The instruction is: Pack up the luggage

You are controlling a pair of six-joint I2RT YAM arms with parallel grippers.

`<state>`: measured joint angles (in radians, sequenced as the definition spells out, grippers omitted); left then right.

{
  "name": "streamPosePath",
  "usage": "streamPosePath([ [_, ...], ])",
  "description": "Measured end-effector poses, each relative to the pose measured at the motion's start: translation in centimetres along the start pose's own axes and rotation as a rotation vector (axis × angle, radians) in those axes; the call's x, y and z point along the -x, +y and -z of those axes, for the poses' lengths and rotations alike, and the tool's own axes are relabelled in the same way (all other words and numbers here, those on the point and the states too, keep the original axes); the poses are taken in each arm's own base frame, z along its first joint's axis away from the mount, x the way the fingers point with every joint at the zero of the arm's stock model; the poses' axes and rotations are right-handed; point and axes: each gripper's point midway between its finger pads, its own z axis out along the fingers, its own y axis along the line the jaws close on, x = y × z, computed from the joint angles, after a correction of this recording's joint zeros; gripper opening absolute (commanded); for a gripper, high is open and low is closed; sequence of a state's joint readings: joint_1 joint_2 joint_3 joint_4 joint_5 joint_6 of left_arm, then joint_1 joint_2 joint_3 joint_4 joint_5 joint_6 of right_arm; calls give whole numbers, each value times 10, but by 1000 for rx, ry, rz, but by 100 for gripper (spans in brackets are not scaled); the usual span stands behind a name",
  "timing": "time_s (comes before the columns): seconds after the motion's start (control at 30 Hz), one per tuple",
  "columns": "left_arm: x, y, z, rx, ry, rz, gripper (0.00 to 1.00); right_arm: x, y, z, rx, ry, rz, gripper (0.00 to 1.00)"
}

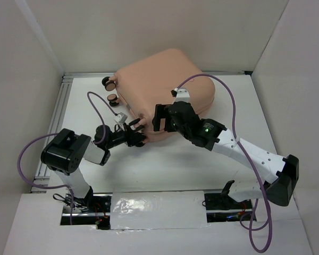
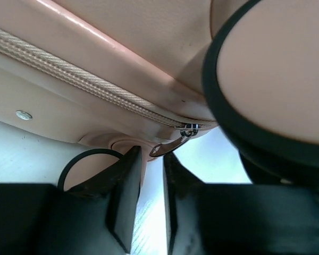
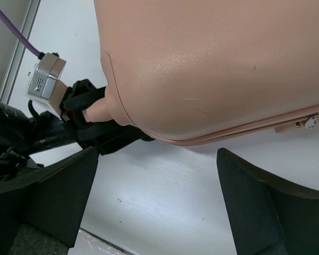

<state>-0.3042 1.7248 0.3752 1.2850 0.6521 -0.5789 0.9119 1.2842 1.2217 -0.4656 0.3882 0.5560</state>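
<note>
The peach-pink luggage [image 1: 165,79] lies closed at the back middle of the table, wheels [image 1: 110,90] to the left. My left gripper [image 1: 140,137] is at its near left corner. In the left wrist view its jaws [image 2: 153,154] stand nearly together, with the end of the metal zipper pull [image 2: 169,145] between the fingertips, under the closed zipper [image 2: 85,82]. My right gripper [image 1: 162,118] hovers just in front of the shell's near edge. Its jaws [image 3: 158,153] are wide open and empty over bare table, below the shell [image 3: 212,64].
White walls enclose the table on three sides. A metal rail [image 1: 53,127] runs along the left edge. One wheel [image 2: 276,79] looms close to the left wrist camera. A second zipper pull [image 3: 311,121] shows at the right of the shell seam.
</note>
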Motion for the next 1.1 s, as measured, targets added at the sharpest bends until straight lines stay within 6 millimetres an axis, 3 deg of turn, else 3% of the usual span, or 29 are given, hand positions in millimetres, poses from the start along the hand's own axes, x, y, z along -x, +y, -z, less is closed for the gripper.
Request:
streamPosePath([
  [0.07,1,1,0,2,-1,3,44,-1,0,0,0,2,1,99],
  [0.13,3,2,0,2,-2,2,45,-2,0,-1,1,6,2,99],
  [0.63,10,-11,-1,-91,24,-15,43,-5,0,-3,-1,14,5,99],
  [0.83,9,-16,-1,-122,38,-14,28,-13,-1,-10,-12,37,15,99],
  [0.87,9,-17,-1,-125,38,-14,20,-13,-1,-11,-13,39,15,99],
  [0.97,10,-20,-1,-139,40,-2,11,-15,0,-12,-9,46,17,99],
  [1.0,10,-21,-1,-143,41,-1,1,-16,0,-12,-7,49,17,99],
  [1.1,11,-22,-1,-148,41,6,0,-19,1,-13,-1,55,13,99],
])
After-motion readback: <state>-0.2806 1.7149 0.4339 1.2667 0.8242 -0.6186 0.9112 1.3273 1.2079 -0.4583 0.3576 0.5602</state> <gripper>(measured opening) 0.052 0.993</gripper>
